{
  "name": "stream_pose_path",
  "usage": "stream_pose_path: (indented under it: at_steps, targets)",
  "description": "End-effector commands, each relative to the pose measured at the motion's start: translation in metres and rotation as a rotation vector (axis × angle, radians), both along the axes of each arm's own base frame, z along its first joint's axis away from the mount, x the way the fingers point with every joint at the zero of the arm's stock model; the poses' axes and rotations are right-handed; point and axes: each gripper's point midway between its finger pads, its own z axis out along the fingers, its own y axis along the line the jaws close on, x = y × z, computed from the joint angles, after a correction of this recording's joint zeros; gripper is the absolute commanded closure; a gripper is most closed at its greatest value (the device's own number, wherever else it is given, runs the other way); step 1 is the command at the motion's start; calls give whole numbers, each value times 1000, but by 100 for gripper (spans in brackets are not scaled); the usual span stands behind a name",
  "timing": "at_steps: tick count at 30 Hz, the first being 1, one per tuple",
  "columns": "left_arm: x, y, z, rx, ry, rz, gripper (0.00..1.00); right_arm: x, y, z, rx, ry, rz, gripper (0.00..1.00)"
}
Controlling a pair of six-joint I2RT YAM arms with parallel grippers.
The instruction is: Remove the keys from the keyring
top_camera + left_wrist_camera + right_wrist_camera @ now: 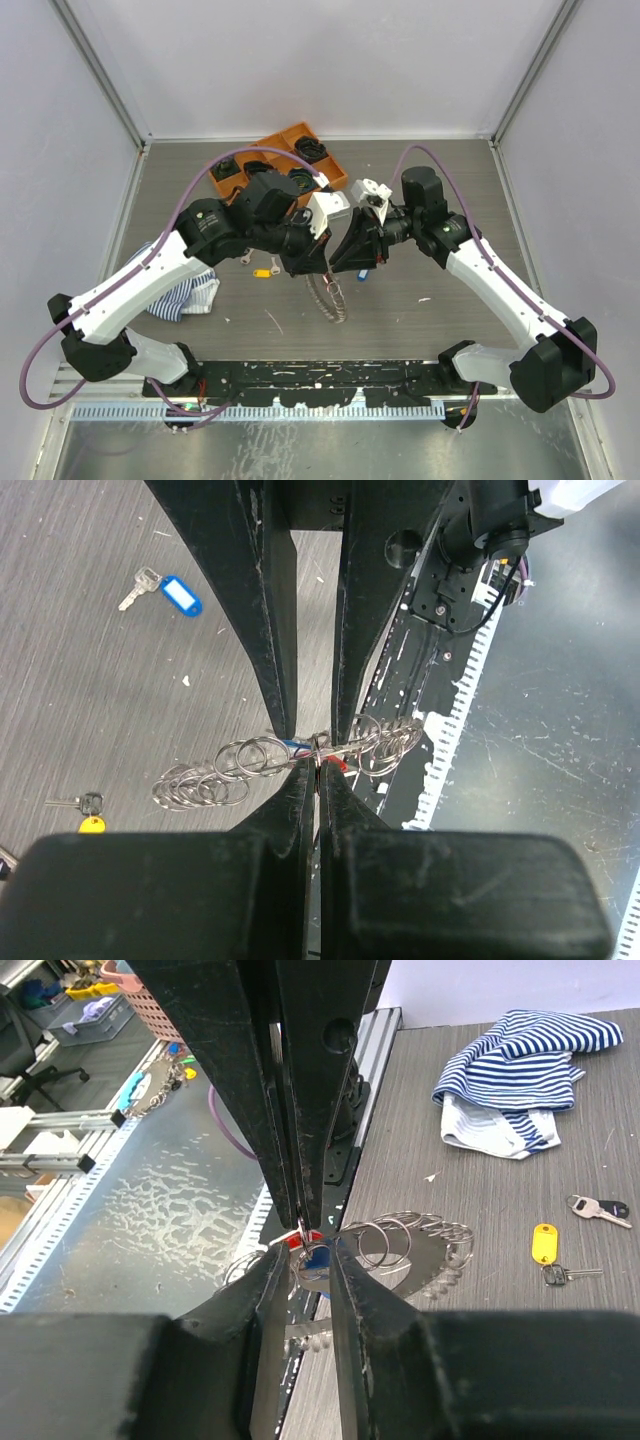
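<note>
The keyring [333, 298], a wire loop fringed with small silver rings, hangs between the two arms above the table. My left gripper [318, 763] is shut on the wire of the keyring [205, 778], with fringe rings spreading to both sides. My right gripper [313, 1255] faces it, jaws a little apart around a blue-tagged key [306, 1333] that hangs from the keyring [420, 1235]. A red tag [291, 1241] shows just behind. Loose keys lie on the table: a blue-tagged key [180, 593], a yellow-tagged key [545, 1242] and a silver key [597, 1208].
An orange tray [280, 150] with black coiled bundles stands at the back, behind the left arm. A blue-and-white striped cloth [195, 290] lies at the left. A black rail [320, 385] runs along the near table edge.
</note>
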Motion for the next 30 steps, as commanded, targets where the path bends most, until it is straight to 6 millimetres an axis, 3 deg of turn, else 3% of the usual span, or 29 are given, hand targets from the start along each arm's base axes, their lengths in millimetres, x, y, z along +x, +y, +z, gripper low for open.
stream_pose_path:
  at_steps: [1,12,16,24,30]
  targets:
    - [3,-8,31,-119,-56,-7,100,-6,0,15,38,-43,29,73]
    - [5,-9,32,-125,-66,2,100,-9,2,14,37,-40,41,80]
    - [7,-9,33,-127,-70,6,100,-11,3,14,39,-41,50,87]
    - [11,-9,35,-136,-81,29,100,-13,3,10,39,-40,60,87]
    - [13,-11,35,-147,-82,35,100,-19,0,10,52,-67,92,99]
